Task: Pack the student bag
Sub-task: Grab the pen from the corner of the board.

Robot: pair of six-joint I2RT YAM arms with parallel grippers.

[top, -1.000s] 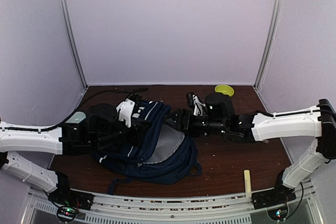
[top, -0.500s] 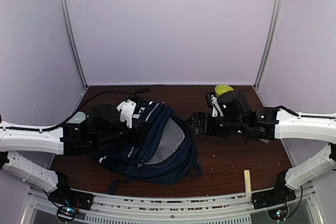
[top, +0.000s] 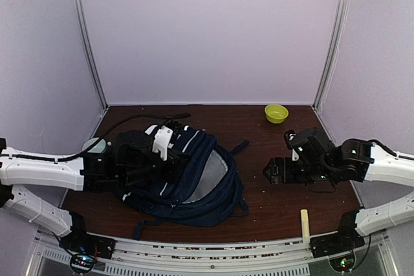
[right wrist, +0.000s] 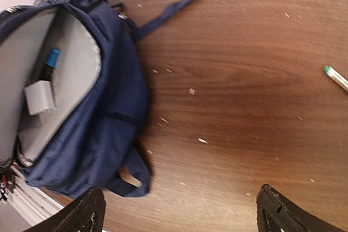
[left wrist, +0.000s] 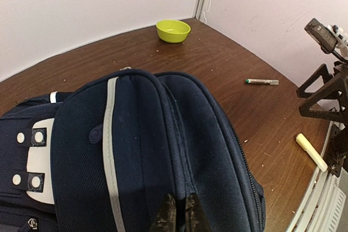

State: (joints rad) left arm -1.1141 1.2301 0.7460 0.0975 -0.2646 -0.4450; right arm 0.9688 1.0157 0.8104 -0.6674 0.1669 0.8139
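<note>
- Nearest, by the front edge of the table (top: 272, 205): yellow stick (top: 304, 224), a smooth, pale, blunt bar. A careless sweep could knock it off onto the rail.
- Right gripper (right wrist: 185, 210): fingers spread wide, nothing held, hovering over bare wood right of the bag.
- Student bag (top: 187, 172): lay left of centre, mouth gaping toward the right arm. Soft navy woven cloth, grey lining, limp straps. A blue marker (right wrist: 50, 61) and a pale block (right wrist: 40, 97) sat inside.
- Left gripper (left wrist: 176, 213): tips pinched together on the bag's top fold, apparently clamping the cloth, though the view was tight. If that pinch slipped, the floppy flap would likely sag and close the opening.
- Green-capped pen (left wrist: 262, 82): thin and round, so it might roll away from a poor grasp.
- Farthest: lime bowl (top: 276, 113), glossy, hard, round.
</note>
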